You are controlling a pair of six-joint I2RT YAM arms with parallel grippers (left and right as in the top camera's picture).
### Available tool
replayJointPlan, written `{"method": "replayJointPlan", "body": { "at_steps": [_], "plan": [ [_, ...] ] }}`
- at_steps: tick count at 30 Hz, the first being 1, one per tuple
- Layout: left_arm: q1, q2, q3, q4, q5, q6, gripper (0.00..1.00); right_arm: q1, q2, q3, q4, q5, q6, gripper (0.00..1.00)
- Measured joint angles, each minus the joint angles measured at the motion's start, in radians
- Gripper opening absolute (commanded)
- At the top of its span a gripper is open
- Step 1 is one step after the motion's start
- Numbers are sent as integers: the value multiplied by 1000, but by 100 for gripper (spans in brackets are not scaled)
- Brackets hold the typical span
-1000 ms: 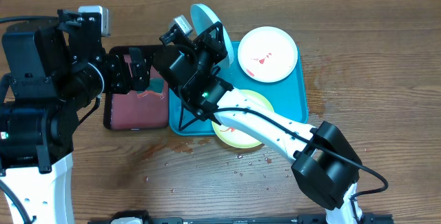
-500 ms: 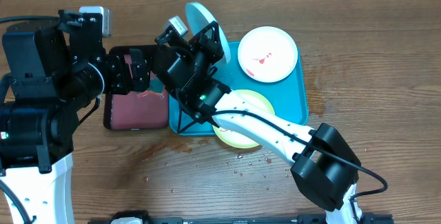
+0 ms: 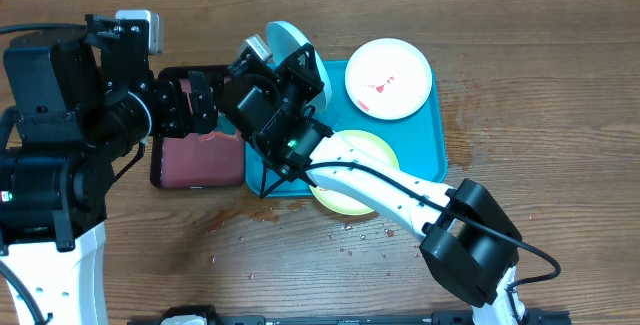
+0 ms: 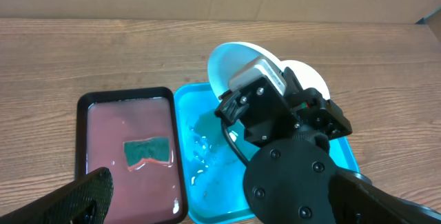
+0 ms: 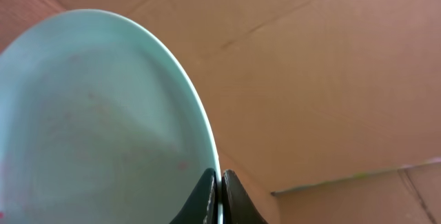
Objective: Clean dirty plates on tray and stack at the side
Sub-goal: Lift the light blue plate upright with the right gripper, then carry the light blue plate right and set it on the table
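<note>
While your right tool (image 5: 219, 182) is pinched tight, its two fingers meet on the rim of the light blue plate (image 5: 103, 114), and the right wrist view shows that plate held up on edge, its face tipped toward the camera. From overhead, the plate hangs over the far left corner of the turquoise tray (image 3: 440, 135), clear of the tray floor. The wet, bare left half of the tray lies below it in the left wrist view.

Your left tool (image 3: 196, 105) hovers just off the tray's left side, over the black tray (image 3: 157, 155). Its fingers stand wide apart at the lower corners of the left wrist view and grip nothing. The black tray sits just beside the turquoise tray's left edge and holds reddish liquid, with a green sponge (image 4: 146, 149) lying in it.

On the turquoise tray, the white plate (image 3: 388, 77) lies flat in the far right corner with red smears on its face. The lime green plate (image 3: 378, 150) lies flat at the near edge, partly hidden under your right arm. Red spots mark the bench (image 3: 560, 85) just off the tray's near left corner.
</note>
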Motion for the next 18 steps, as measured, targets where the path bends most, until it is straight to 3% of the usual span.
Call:
{"method": "replayJointPlan", "body": {
  "at_steps": [9,18],
  "plan": [
    [0,0,0,1,-1,1,100,-43,0,2,-320,-235,360,4],
    [0,0,0,51,-1,3,100,-239,0,2,-401,-610,673,4]
  ]
}}
